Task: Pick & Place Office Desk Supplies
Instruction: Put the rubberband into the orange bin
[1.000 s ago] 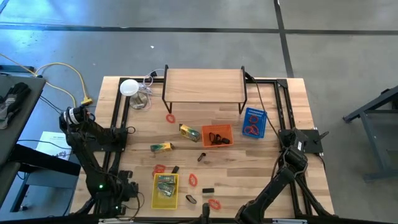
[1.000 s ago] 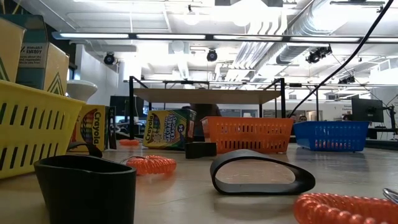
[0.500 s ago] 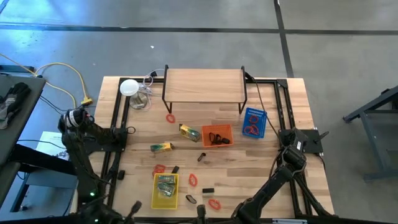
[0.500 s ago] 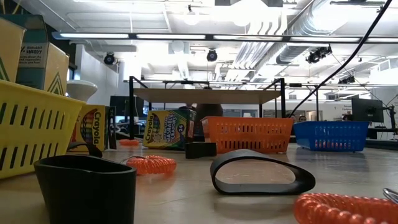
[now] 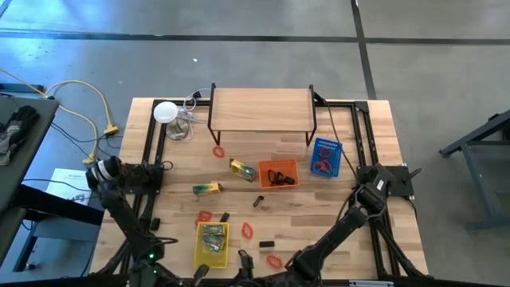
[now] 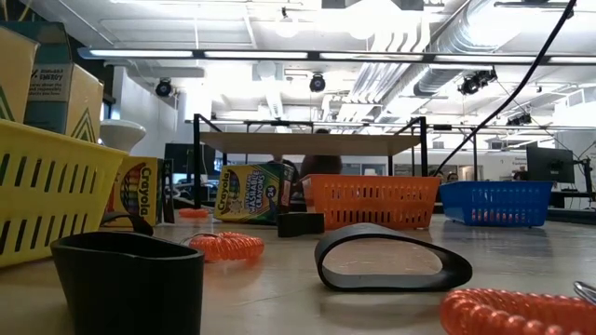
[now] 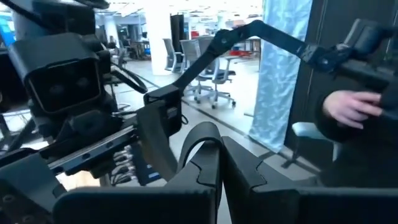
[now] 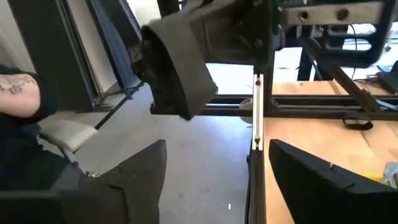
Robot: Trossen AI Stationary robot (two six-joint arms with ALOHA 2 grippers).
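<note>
Both dark arms sat folded at the table's near edge: left gripper point(image 7: 219, 163) clenched on a black band loop, right gripper point(image 8: 214, 163) spread wide. Scattered red coiled bands point(image 5: 274, 261) awaited; a clean start probably meant descending squarely over 1.

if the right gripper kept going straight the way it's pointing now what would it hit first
Probably the other arm's dark housing, which fills the view just ahead of the open right gripper. Below it lies bare floor beside the table's edge; depth is hard to judge.

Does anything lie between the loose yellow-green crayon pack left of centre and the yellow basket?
Yes. A red coiled ring band and a small black clip lie between the yellow-green crayon pack and the yellow plastic basket.
</note>
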